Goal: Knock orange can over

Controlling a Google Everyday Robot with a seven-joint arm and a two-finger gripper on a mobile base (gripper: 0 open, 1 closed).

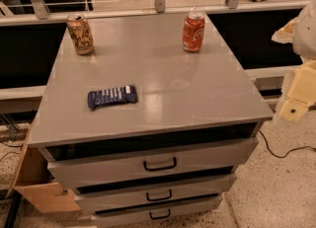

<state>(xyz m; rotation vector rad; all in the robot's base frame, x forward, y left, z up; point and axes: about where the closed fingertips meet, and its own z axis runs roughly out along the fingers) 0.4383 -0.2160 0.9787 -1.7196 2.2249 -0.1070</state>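
Observation:
The orange can (pixel 80 34), golden-orange and tan with a mottled brown pattern and a silver top rim, stands upright at the far left corner of the grey cabinet top (pixel 163 89). My gripper (pixel 297 98) shows as a cream-coloured part at the right edge of the view, off the cabinet's right side and far from the can. It holds nothing that I can see.
A red-orange soda can (pixel 193 32) with white lettering stands upright at the far middle-right of the top. A dark blue snack packet (pixel 112 96) lies flat toward the front left. Below the top are three drawers (pixel 158 165) with black handles. A railing runs behind the cabinet.

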